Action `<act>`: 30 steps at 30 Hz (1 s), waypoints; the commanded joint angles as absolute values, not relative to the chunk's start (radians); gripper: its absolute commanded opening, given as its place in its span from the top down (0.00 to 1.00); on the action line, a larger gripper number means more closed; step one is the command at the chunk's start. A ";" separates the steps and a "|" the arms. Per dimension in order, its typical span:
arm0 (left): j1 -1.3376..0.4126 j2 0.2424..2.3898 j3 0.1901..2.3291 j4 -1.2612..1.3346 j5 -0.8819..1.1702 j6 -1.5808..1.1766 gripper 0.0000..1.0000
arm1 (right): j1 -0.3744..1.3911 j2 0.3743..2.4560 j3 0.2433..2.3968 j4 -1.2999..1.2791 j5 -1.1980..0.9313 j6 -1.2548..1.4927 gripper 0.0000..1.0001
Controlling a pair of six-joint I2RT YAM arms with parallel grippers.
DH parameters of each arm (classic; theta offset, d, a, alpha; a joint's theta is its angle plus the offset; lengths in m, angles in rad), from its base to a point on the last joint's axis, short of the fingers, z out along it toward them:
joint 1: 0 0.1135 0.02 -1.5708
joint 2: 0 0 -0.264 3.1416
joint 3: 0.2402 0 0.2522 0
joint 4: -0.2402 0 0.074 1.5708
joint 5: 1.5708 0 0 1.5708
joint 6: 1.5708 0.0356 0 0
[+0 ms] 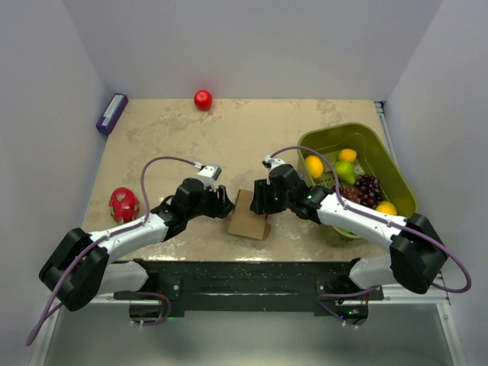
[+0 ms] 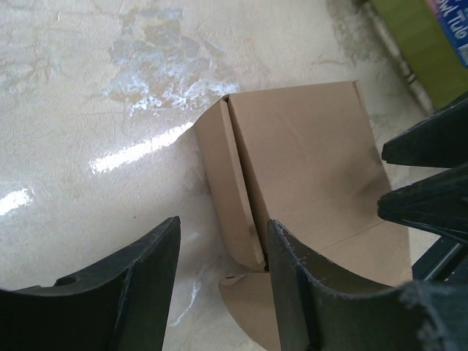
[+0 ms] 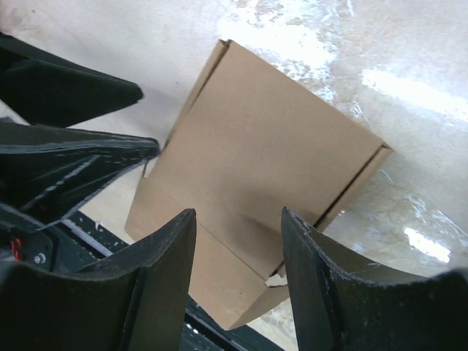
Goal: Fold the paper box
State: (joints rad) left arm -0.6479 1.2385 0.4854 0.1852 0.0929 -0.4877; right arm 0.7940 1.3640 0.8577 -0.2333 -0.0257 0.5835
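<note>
Left hand (image 1: 227,206) and right hand (image 1: 258,203), fingers apart, reach low at the paper box (image 1: 248,220) from opposite sides

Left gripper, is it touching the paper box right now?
Cannot tell. In the left wrist view a flap of the paper box stands between the open fingers of the left gripper, close beside one, but neither contact nor a gap shows plainly.

Left hand (image 1: 226,206) and right hand (image 1: 258,204) flank the paper box (image 1: 249,221); green basket (image 1: 398,166) likely blocks rightward passage.
</note>
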 commanded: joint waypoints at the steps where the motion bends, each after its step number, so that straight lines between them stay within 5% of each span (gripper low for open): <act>1: -0.644 1.181 0.488 0.275 0.092 -0.512 0.45 | 0.799 1.321 0.874 -0.300 0.066 0.578 0.47; 30: -0.652 1.365 0.434 0.382 0.127 -0.506 0.45 | 0.801 1.404 0.738 -0.287 0.124 0.637 0.51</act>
State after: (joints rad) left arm -0.6487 1.3472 0.4492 0.3557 0.1268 -0.5056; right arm 0.7967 1.3750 0.7666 -0.2947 0.1127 0.6235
